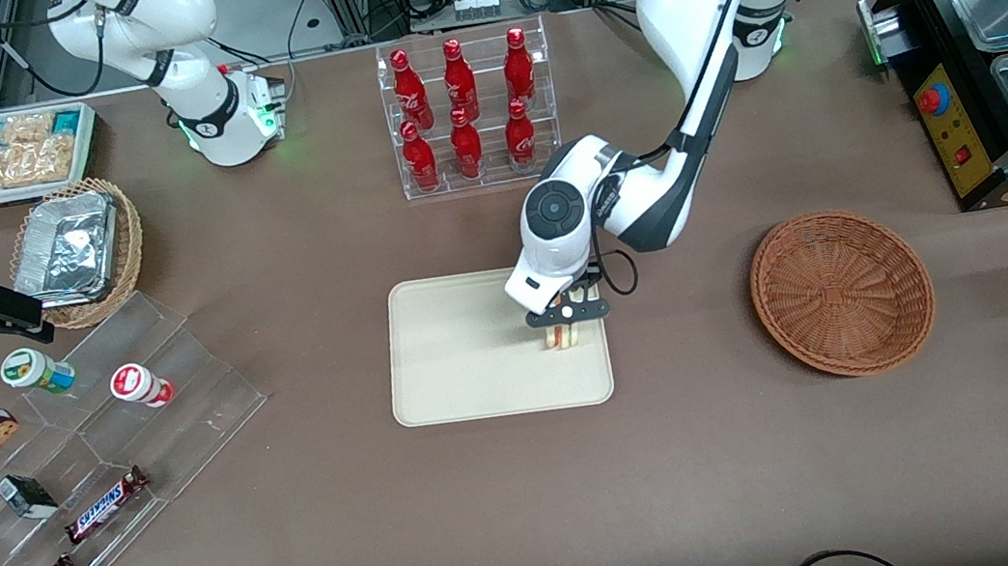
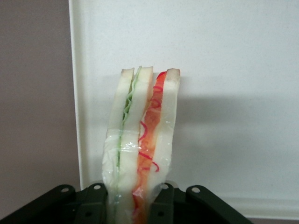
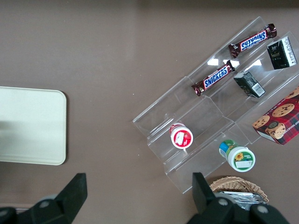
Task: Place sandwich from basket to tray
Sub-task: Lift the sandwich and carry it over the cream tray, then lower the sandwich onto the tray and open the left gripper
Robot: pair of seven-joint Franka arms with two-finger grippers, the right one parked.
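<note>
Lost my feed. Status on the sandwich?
Gripper over tray, shut on sandwich. Sandwich at tray's edge nearest basket. Basket empty. Nothing obstructing.

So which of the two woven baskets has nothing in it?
The reddish-brown basket nearer the working arm's end. The lighter basket holds foil containers. The claw holds the sandwich over the tray.

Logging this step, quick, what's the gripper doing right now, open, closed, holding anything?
Gripper: closed on the sandwich, over the tray; the basket is empty.

Left arm reaching down, wrist bent, hand clamped, fingers pointing downward
</note>
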